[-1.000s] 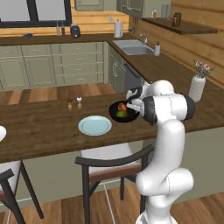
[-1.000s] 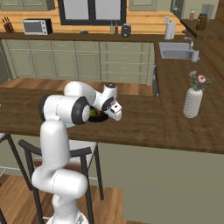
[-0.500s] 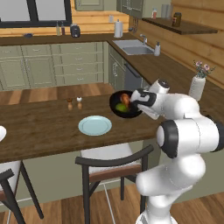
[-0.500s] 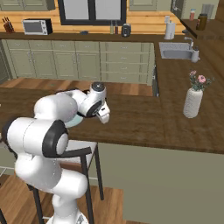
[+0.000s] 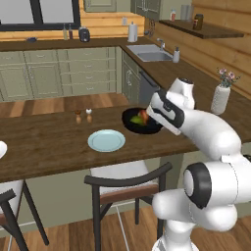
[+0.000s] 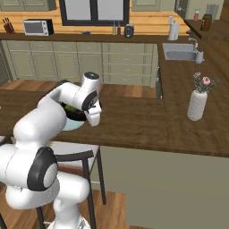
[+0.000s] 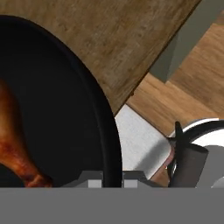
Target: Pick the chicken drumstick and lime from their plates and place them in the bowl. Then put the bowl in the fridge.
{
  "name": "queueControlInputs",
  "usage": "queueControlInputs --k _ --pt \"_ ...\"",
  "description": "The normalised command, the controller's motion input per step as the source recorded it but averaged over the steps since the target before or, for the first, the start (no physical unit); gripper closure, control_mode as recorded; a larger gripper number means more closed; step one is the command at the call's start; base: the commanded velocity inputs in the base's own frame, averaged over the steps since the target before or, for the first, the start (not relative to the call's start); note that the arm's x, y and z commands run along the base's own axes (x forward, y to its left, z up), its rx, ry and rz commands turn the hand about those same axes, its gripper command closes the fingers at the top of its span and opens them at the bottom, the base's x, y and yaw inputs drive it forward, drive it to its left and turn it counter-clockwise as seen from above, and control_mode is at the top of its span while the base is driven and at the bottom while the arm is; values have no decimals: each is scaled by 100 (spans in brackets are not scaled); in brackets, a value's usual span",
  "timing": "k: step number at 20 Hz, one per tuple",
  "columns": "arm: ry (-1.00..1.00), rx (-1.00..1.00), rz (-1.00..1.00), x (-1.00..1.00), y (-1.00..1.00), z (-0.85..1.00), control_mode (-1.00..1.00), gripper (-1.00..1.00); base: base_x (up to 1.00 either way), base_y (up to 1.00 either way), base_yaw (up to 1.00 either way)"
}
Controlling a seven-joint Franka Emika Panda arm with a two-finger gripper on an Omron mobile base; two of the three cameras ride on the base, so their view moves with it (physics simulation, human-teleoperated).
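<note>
Left base view: one black bowl (image 5: 139,121) sits right of centre, above the wooden counter (image 5: 49,144), with one orange-brown chicken drumstick (image 5: 143,116) and one yellow-green lime (image 5: 136,119) inside it. The white arm's hand covers the bowl's right rim, so the gripper (image 5: 156,119) itself is hidden there. One pale blue-green plate (image 5: 106,140) lies flat on the counter, left of the bowl and below it in the frame. The edge of one white plate (image 5: 1,148) shows at the far left edge. Two small shakers (image 5: 83,116) stand side by side above the blue-green plate. One white vase of pink flowers (image 5: 221,96) stands at the right. One dark chair (image 5: 128,188) is under the counter at lower centre. A sink (image 5: 153,55) and green-grey cabinets (image 5: 59,71) fill the upper part.

Right base view: the bowl (image 6: 75,112) appears left of centre, mostly behind the arm, with a sliver of the blue-green plate (image 6: 71,125) under it in the frame. One microwave (image 6: 38,27) sits upper left; the vase (image 6: 197,104) stands at the right.

Hand view: the bowl's black rim (image 7: 107,127) curves through the middle and runs down between the two finger tips (image 7: 92,178), which stand on either side of it, clamped on the rim. The drumstick (image 7: 15,148) lies inside at the left edge. Counter wood fills the top, floor the right.
</note>
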Motion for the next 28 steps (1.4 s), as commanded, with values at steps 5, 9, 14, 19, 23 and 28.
queueControlInputs --k 5,9,14,19,23,28 --pt "17 8 0 -95 5 36 -100 100 0 0 0" --pt "-13 -22 0 -100 13 1 -100 100 0 0 0" --pt "-22 -13 0 -98 0 2 -100 100 0 0 0" --pt "-3 0 0 -99 0 26 -100 100 0 0 0" --pt "0 0 0 -100 0 34 -100 100 0 0 0" --pt "9 0 -1 -20 -6 3 -100 100 0 0 0"
